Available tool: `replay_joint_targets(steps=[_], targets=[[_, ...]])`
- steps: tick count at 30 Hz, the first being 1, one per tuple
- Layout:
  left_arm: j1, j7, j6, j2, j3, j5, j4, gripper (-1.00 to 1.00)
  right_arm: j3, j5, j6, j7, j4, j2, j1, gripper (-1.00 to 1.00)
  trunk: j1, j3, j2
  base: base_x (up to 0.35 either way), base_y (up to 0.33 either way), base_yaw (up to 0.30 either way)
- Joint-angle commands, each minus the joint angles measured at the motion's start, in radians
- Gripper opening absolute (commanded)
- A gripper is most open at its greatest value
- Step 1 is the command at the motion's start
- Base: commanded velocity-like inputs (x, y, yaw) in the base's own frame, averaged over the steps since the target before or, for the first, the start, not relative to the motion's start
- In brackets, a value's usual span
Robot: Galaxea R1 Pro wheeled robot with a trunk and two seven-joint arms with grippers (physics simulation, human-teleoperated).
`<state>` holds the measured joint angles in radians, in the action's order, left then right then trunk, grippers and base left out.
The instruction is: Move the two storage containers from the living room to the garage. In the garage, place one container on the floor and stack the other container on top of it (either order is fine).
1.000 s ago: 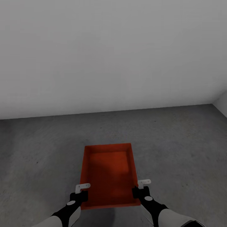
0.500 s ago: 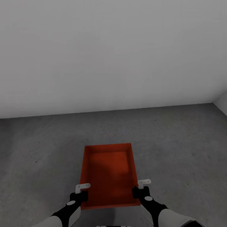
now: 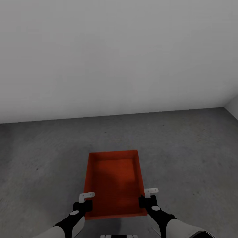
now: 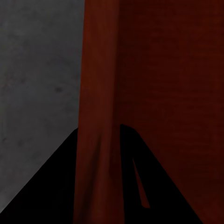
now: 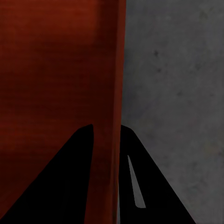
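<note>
My left claw was clamped on the left long wall of the red bin, one finger inside and one outside; the left wrist view showed that wall running up between the two dark fingers. The bin itself hung level between my arms, open side up and empty, its far end pointing toward the white wall. It sat over the grey concrete floor, roughly midway across the strip of floor I could see and short of the edge where floor meets wall. I could not tell from the pictures whether its bottom already touched the concrete. My right claw gripped the right long wall the same way, the rim pinched between its fingers.

To do this step well, I judged I should lower both arms together at an even pace, keeping the bin flat so no corner struck first. Both claws should let go only once the base rested fully, and together, or one side could twist it. Leaving it square and away from the wall would make stacking the second bin easier.
</note>
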<state>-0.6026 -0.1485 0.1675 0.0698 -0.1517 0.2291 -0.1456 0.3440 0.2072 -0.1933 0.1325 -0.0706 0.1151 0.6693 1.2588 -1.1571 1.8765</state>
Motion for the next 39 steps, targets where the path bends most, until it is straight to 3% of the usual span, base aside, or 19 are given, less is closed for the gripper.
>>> replay_joint_targets(steps=[1,20,39], targets=[[0.0,-0.011,0.004,0.01,0.046,0.013,0.003,-1.0,-0.08,0.008,-0.006,0.006,-0.046,0.012,0.001,-1.0,0.004,-0.004,0.007,0.0,0.0,0.0],[0.0,-0.011,0.004,0.01,0.046,0.013,0.003,-1.0,-0.08,0.008,-0.006,0.006,-0.046,0.012,0.001,-1.0,0.077,-0.063,0.14,0.0,0.0,0.0],[0.0,-0.011,0.005,0.01,0.046,0.013,0.003,-1.0,-0.08,0.008,-0.006,0.006,-0.046,0.012,0.001,-1.0,0.077,-0.063,0.14,0.0,0.0,0.0]])
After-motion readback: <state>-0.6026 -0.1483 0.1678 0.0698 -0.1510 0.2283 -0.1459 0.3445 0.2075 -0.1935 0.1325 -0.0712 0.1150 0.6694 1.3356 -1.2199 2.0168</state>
